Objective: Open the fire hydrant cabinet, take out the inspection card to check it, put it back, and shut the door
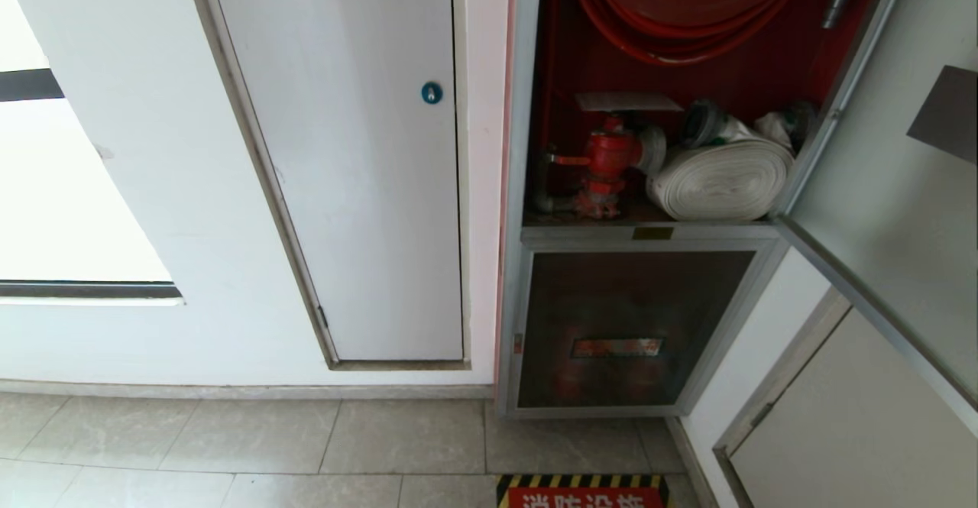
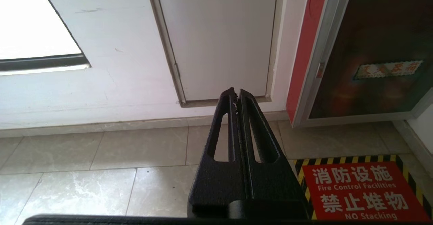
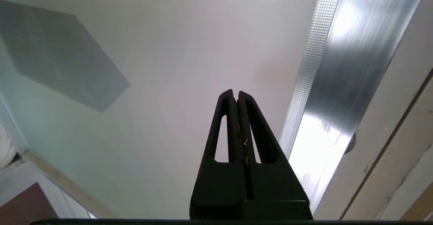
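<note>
The fire hydrant cabinet (image 1: pixel 527 111) stands open, red inside, with a red hose reel (image 1: pixel 688 4), a red valve (image 1: pixel 607 160) and a rolled white hose (image 1: pixel 722 179). A pale flat sheet, seemingly the inspection card (image 1: pixel 626 101), lies on top of the valve; its print does not show. The door (image 1: pixel 901 210) is swung out to the right. My right gripper (image 3: pixel 235 93) is shut and empty, pointing at the door's frosted inner face (image 3: pixel 169 66) close to its aluminium frame (image 3: pixel 351 66). My left gripper (image 2: pixel 235 91) is parked low, shut, pointing at the foot of the wall.
A white door with a blue round lock (image 1: pixel 432 92) is left of the cabinet. Below the open bay sits a smaller dark glass panel with a red label (image 1: pixel 619 332). A red floor sign (image 2: pixel 358 191) lies before it. Another white door (image 1: pixel 840 431) is at lower right.
</note>
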Available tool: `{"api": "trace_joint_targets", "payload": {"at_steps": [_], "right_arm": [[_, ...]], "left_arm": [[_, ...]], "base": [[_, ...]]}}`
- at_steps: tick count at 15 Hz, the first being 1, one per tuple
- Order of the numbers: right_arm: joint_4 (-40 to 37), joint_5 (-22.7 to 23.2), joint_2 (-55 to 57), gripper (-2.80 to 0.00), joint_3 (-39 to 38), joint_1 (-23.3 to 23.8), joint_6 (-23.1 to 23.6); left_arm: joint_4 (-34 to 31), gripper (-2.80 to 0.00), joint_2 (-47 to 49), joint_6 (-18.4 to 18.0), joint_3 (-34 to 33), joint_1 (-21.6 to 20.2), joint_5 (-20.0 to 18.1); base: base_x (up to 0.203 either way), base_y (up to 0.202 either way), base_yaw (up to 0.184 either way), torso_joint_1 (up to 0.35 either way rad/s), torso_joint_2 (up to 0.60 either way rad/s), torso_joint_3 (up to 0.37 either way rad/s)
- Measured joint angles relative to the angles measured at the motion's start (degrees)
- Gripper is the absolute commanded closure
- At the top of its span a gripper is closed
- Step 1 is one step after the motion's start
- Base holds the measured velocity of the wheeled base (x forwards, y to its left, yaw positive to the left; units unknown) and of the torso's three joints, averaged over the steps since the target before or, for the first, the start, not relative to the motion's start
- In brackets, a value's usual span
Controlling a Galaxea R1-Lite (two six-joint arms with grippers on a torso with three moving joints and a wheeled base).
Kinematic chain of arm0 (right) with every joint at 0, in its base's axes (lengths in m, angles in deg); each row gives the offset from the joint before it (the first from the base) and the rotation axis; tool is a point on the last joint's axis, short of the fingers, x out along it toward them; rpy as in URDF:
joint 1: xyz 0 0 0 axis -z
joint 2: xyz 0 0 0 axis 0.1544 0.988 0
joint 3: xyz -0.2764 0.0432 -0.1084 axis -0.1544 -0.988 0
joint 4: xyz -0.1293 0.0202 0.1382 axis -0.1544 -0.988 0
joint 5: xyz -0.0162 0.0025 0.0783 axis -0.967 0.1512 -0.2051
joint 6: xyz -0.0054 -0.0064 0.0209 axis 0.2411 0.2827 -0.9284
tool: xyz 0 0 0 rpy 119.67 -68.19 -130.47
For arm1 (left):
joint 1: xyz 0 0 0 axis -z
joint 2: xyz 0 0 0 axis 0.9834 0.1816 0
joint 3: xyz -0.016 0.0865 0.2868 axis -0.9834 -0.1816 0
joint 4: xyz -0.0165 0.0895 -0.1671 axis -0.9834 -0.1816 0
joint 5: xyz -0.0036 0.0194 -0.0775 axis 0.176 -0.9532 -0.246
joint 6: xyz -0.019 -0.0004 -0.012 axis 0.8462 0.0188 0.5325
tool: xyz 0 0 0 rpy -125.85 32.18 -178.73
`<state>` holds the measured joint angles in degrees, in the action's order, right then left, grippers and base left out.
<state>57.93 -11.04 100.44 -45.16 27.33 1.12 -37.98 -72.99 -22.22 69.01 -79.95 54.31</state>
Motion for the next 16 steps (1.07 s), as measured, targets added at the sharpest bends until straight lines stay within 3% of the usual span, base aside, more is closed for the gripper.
{"api": "trace_joint_targets", "payload": {"at_steps": [4,8,12,16], "right_arm": [[0.16,0.78,-1.04,0.0,-1.43,-1.24,0.0],[0.11,0.88,-4.33,0.0,-4.12,-6.26,0.16],[0.17,0.83,-9.36,0.0,-8.83,-15.91,0.29],[-0.11,0.82,-16.96,0.0,-15.09,-29.71,0.63]], "left_arm": [[0.0,0.0,0.0,-0.01,0.0,0.0,0.02],[0.0,0.0,0.0,-0.01,0.0,0.0,-0.01],[0.0,0.0,0.0,0.0,0.0,0.0,0.03],[0.0,0.0,0.0,-0.01,0.0,0.0,-0.01]], "base": [[0.0,0.0,0.0,0.0,0.0,0.0],[0.0,0.0,0.0,0.0,0.0,0.0],[0.0,0.0,0.0,0.0,0.0,0.0],[0.0,0.0,0.0,0.0,0.0,0.0]]}}
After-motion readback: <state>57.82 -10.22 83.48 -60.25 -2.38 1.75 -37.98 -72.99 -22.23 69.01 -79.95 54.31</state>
